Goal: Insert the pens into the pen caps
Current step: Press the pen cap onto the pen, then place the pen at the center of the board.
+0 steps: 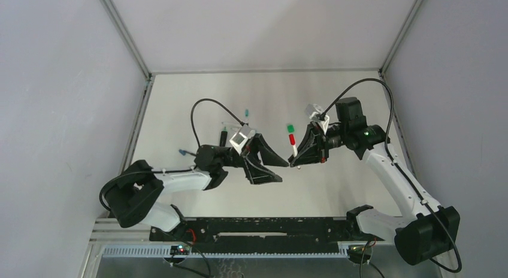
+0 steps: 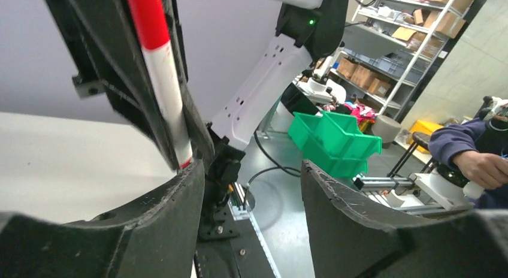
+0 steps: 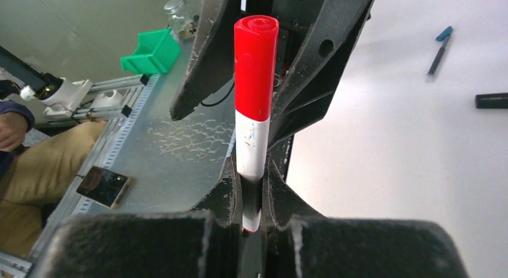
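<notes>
Red-capped pen [image 3: 251, 119] lies crosswise in right gripper [image 3: 253, 177], cap toward back of table.

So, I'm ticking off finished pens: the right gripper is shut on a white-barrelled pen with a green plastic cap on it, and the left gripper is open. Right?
The cap colour is wrong: it is red, not green. The right wrist view shows the right gripper shut on a white-barrelled pen with a red plastic cap on it, and the left gripper is open.

White links [image 1: 180, 181] w/ blk joints [image 1: 211, 158], fingers [image 2: 150, 230] — looping blk cables [image 1: 207, 100].
</notes>
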